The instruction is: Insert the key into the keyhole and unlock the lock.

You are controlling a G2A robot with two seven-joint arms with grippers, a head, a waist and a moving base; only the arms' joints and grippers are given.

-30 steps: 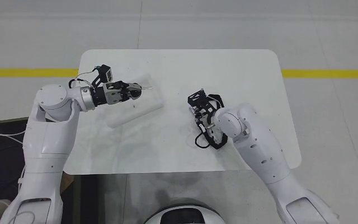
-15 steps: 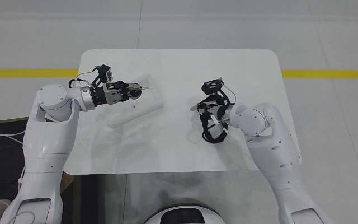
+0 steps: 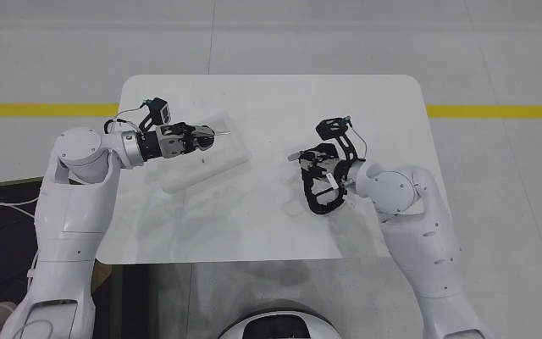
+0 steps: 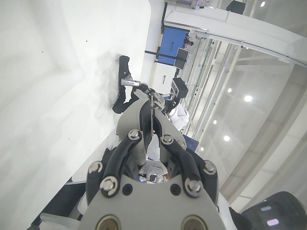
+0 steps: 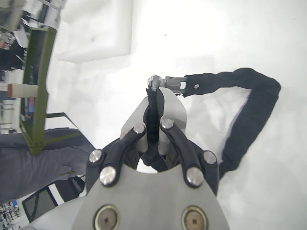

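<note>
My left gripper is shut on a thin metal key over the left half of the table; in the left wrist view the key sits edge-on between the pads. Right of centre, my right gripper is shut on a lock with a black fabric-covered loop. Its silver cylinder end points toward the key, a wide gap apart. In the right wrist view my right gripper pinches the black sleeve just behind the metal end, and the loop curls down onto the table.
A white foam block lies under and beside my left gripper, also seen as the white block. The white table has bare room between the arms and along its front. A green frame stands off the table's edge.
My right arm has swung its elbow out to the right and turned the lock so its metal end faces the key. The left arm and key have not moved.
</note>
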